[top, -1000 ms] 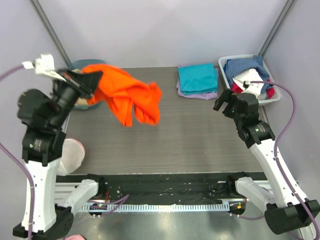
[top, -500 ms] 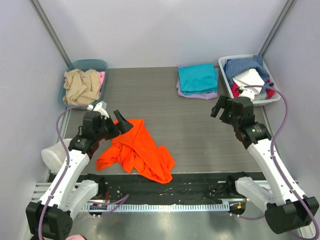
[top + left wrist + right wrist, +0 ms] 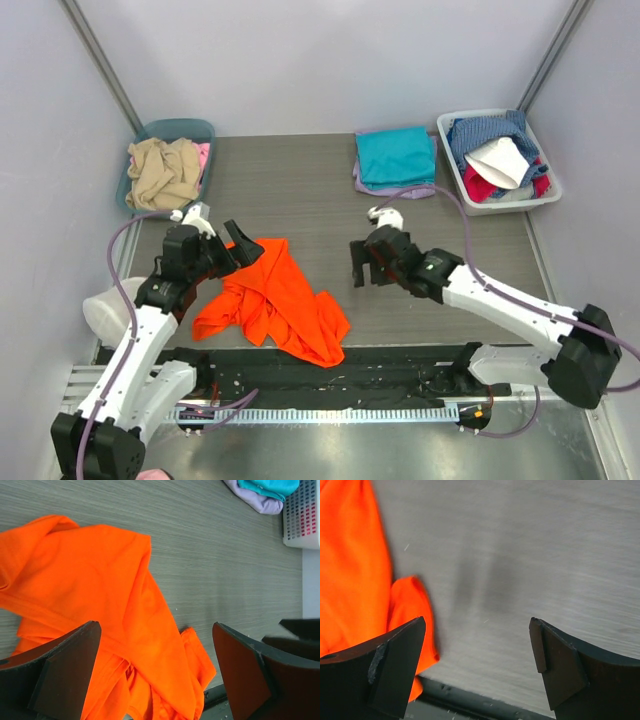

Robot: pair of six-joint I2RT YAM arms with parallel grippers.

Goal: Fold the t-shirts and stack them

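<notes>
A bright orange soft cloth t-shirt [image 3: 272, 298] is seen lying crumpled on the grey worktop [image 3: 300, 200], near the front edge on the left. The left hand [image 3: 243, 248] is held spread wide at the shirt's far edge with nothing pinched; whether the cloth is touched cannot be told. The right hand [image 3: 366, 270] is spread too, over bare worktop just beside the shirt. A folded teal t-shirt [image 3: 396, 155] is stacked on a folded lavender t-shirt [image 3: 400, 191] at the back.
</notes>
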